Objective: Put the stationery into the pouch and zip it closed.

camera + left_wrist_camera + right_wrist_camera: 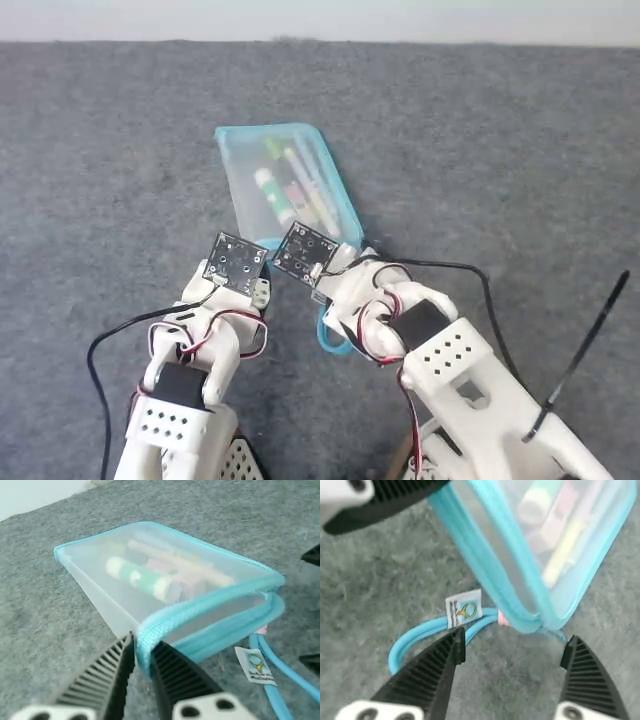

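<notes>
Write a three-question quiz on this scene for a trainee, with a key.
1. True or false: the stationery already lies inside the pouch.
2. Fill in: the right hand has its jaws ____ by the blue cord loop.
3. Which hand pinches the pouch's blue zip edge? A) left hand B) right hand C) neither

Key: 1 true; 2 open; 3 A.

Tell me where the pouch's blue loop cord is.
In the high view the loop cord lies on the grey mat at the pouch's near corner, below the open right gripper.
</notes>
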Motion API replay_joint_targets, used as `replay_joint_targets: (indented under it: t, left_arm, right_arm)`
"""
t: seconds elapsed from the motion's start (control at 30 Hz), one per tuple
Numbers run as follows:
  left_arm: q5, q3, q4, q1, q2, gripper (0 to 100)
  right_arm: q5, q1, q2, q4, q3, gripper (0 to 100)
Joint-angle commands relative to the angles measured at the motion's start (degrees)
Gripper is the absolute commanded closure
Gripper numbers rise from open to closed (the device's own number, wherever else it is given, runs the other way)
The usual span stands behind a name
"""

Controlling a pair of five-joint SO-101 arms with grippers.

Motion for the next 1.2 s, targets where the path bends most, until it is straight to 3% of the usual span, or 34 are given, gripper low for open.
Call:
replay_joint_targets:
  t: [0.0,0.13,0.27,0.37,0.43,0.57,0.6,0.67,0.73,0.83,0.97,1.17]
  left_arm:
    - [0.26,-2.77,-0.97,0.09,-0.26,99]
    - [0.26,-5.14,0.62,-1.93,-0.26,99]
    - [2.99,-12.62,5.45,-11.96,-0.26,99]
    - [7.47,-12.18,3.87,-17.05,0.09,99]
    - [6.77,-10.15,3.34,-13.71,-0.09,99]
    - [-6.07,-5.14,5.01,4.92,-0.26,99]
    - [-6.51,-5.14,5.63,6.42,-0.26,99]
    - [-2.37,-6.55,5.71,3.08,-0.26,99]
    - [1.85,-8.31,5.54,-4.57,-0.26,99]
    - [3.43,-7.96,2.73,-12.66,-0.18,99]
    - [2.37,-6.73,2.02,-8.97,-0.18,99]
    - [2.37,-6.73,2.02,-7.03,-0.18,99]
  right_arm:
    - [1.05,0.57,4.53,-3.65,-0.44,69.3]
    - [1.05,0.92,9.63,-5.58,-1.05,69.5]
    - [0.62,4.97,8.4,-3.21,-1.93,69.5]
    - [0.35,6.99,5.85,-2.77,-1.85,69.5]
    - [-1.85,7.34,5.05,-2.77,-1.58,69.5]
    - [-5.54,7.25,4.7,-3.56,-0.7,69.5]
    - [-6.07,7.25,4.7,-4.18,-0.18,69.5]
    - [-5.98,7.25,4.62,-5.67,1.23,69.5]
    - [-5.98,7.25,4.09,-7.78,2.73,69.5]
    - [-6.95,7.34,4.7,-9.27,2.9,69.6]
    - [-17.05,7.34,4.79,-9.27,2.55,69.6]
    - [-19.96,6.37,4.79,-9.27,2.29,69.6]
